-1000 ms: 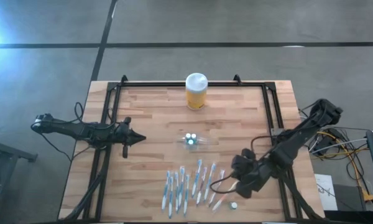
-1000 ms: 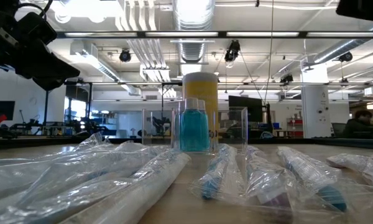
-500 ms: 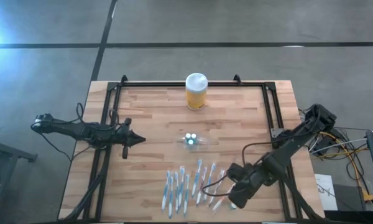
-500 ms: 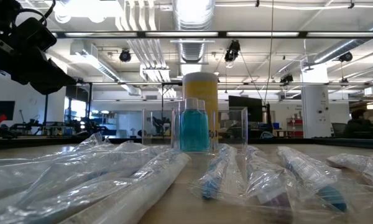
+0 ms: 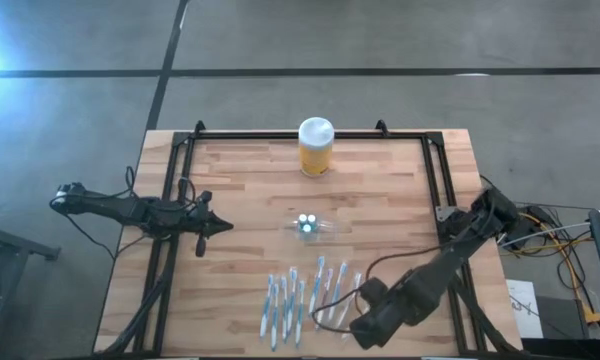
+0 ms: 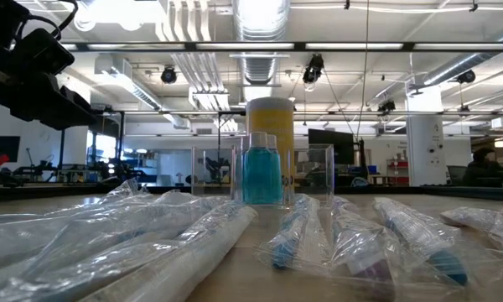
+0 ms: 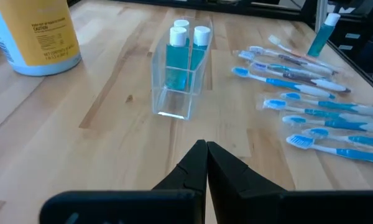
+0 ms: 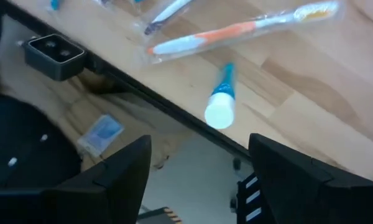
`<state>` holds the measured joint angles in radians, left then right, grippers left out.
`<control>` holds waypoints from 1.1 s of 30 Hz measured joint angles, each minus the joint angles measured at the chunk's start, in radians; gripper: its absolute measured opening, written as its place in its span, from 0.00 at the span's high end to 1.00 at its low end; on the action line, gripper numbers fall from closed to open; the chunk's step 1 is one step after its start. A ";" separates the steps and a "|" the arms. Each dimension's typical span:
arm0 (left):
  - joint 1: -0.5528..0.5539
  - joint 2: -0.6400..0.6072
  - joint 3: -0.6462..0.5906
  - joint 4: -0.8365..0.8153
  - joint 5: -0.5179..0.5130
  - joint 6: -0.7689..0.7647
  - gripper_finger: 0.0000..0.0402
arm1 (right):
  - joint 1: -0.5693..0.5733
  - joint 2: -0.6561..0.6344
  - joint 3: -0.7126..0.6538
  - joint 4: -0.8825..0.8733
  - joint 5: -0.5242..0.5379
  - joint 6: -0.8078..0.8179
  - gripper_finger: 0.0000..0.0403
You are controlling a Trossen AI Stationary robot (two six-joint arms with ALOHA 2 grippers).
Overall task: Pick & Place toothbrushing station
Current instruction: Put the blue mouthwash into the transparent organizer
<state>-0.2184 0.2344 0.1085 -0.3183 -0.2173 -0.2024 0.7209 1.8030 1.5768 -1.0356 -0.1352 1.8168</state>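
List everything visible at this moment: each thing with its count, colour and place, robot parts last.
Toothbrushing station: one, see-through, table centre, holding three blue bottles with white caps.
Yellow jar: one, yellow with white lid, far edge of the table.
Wrapped toothbrushes: a row, count unclear, mostly blue and white, one orange, near edge.
Small tube: one, blue with white cap, upright at the near edge by the right pincer.
Table: one, light wood with a black frame.
Left pincer: dark, fingers shut, left of the station, apart from it.
Right pincer: dark, fingers open, over the near edge above the tube.
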 joint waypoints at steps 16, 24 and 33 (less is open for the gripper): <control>0.000 0.000 0.000 0.004 0.000 0.025 0.97 | 0.041 0.322 0.364 -0.375 0.065 0.087 0.36; 0.000 0.000 0.000 0.009 0.000 0.025 0.97 | 0.054 0.359 0.412 -0.396 0.085 0.113 0.34; 0.000 0.000 -0.001 0.010 0.000 0.013 0.97 | 0.093 0.358 0.376 -0.387 0.108 0.174 0.35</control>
<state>-0.2181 0.2340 0.1079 -0.3084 -0.2176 -0.1894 0.8136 2.1612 1.9530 -1.4224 -0.0272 1.9903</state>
